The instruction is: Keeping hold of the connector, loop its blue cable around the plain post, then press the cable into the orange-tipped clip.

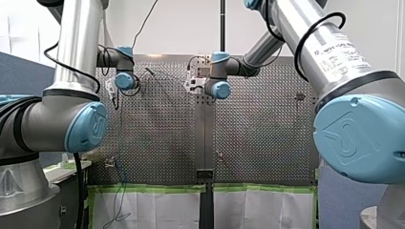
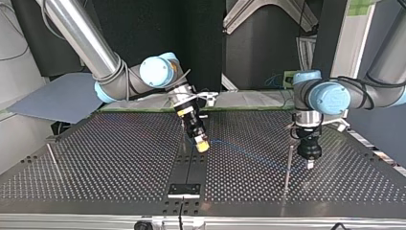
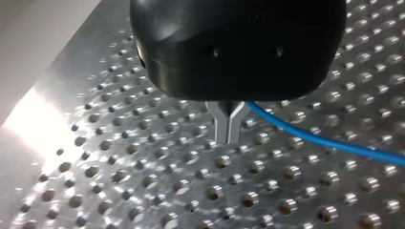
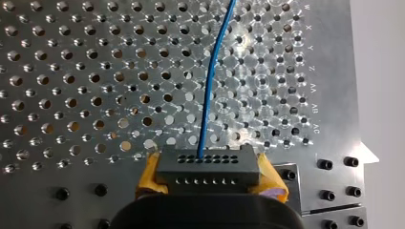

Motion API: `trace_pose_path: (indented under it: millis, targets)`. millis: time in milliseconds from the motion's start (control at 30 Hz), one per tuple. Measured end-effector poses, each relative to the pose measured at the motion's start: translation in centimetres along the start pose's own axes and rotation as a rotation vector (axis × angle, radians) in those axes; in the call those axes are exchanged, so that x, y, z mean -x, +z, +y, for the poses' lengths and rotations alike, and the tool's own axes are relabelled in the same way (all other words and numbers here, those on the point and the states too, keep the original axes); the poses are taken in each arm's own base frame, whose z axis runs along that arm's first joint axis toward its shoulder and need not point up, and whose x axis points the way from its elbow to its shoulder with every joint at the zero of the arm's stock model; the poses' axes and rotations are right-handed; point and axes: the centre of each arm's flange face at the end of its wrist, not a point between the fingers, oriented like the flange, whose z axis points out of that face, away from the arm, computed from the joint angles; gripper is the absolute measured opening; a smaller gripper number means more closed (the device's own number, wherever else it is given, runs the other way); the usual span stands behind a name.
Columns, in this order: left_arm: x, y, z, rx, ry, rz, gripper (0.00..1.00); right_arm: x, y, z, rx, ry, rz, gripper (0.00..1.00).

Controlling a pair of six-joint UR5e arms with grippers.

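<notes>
In the right wrist view my right gripper (image 4: pixel 207 177) is shut on the dark grey connector (image 4: pixel 206 164), with a yellow pad on each side. The blue cable (image 4: pixel 210 86) leaves the connector and runs ahead over the perforated table (image 4: pixel 71 71). In the top view that gripper (image 2: pixel 202 145) hangs tilted near the table's middle. The cable (image 2: pixel 249 153) trails from it toward my left gripper (image 2: pixel 310 165), which stands just beside a thin plain post (image 2: pixel 288 165). In the left wrist view the metal fingers (image 3: pixel 224 126) are shut; the cable (image 3: pixel 325 142) passes beside their root, and no pinch shows.
A second thin rod (image 2: pixel 51 155) leans at the top view's left. A black plate (image 2: pixel 184 189) with a pale strip sits at the table's middle near that view's front edge. Green tape (image 1: pixel 153 188) lines the table's edge in the front view.
</notes>
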Motion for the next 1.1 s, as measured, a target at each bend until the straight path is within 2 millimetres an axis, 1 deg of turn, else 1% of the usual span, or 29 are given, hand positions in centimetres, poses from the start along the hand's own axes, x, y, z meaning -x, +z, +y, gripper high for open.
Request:
trace_pose_path:
  millis: [100,167,200,233,267,300,333,367,400,433,467,667,767,900,1033,1100]
  targets:
    - [-0.8,-0.5,-0.1,-0.007,-0.007,0.003,0.00,0.2,0.0,0.0,0.000,0.001,-0.006,0.00]
    - [-1.2,-0.7,-0.1,-0.011,-0.015,0.001,0.13,0.3,-0.1,0.0,0.000,0.002,-0.013,0.00]
    - [-1.3,-0.8,-0.1,-0.013,-0.017,0.000,0.26,0.4,-0.1,0.0,0.000,0.003,-0.017,0.00]
    - [-1.5,-1.0,-0.2,-0.014,-0.020,-0.001,0.26,0.5,-0.2,0.0,0.000,0.003,-0.024,0.00]
    - [-1.6,-1.0,-0.2,-0.016,-0.022,-0.002,0.38,0.6,-0.3,-0.1,0.000,0.004,-0.030,0.00]
    - [-1.7,-1.1,-0.2,-0.017,-0.023,-0.002,0.60,0.7,-0.3,-0.1,0.000,0.004,-0.036,0.00]
    - [-1.7,-1.1,-0.3,-0.019,-0.024,-0.003,0.60,0.8,-0.4,-0.1,0.000,0.004,-0.043,0.00]
    - [-1.7,-1.2,-0.4,-0.020,-0.026,-0.006,0.78,0.9,-0.5,-0.1,0.000,0.004,-0.048,0.00]
    - [-1.8,-1.2,-0.4,-0.020,-0.027,-0.008,0.88,0.9,-0.5,-0.1,-0.001,0.004,-0.053,0.00]
    - [-1.8,-1.2,-0.5,-0.017,-0.028,-0.010,0.88,1.0,-0.6,-0.2,-0.001,0.005,-0.059,0.00]
    - [-1.8,-1.2,-0.5,-0.013,-0.028,-0.011,0.98,1.1,-0.6,-0.2,-0.001,0.004,-0.063,0.00]
    - [-1.8,-1.4,-0.8,0.002,-0.035,-0.020,0.98,1.6,-1.0,-0.2,0.000,-0.001,-0.092,0.00]
    - [-2.4,-1.2,-0.7,0.004,-0.050,-0.015,0.98,2.2,-1.2,-0.1,0.002,-0.004,-0.100,0.00]
    - [-3.9,-1.0,-0.6,-0.001,-0.055,0.009,0.98,3.3,-1.8,0.0,0.004,-0.004,-0.112,0.00]
    - [-6.1,-0.9,-0.5,-0.003,-0.052,0.044,0.98,5.5,-2.4,-0.1,0.005,-0.005,-0.146,0.00]
    - [-6.7,-0.8,-0.4,0.005,-0.050,0.052,0.98,6.8,-2.6,-0.2,0.005,-0.006,-0.164,0.00]
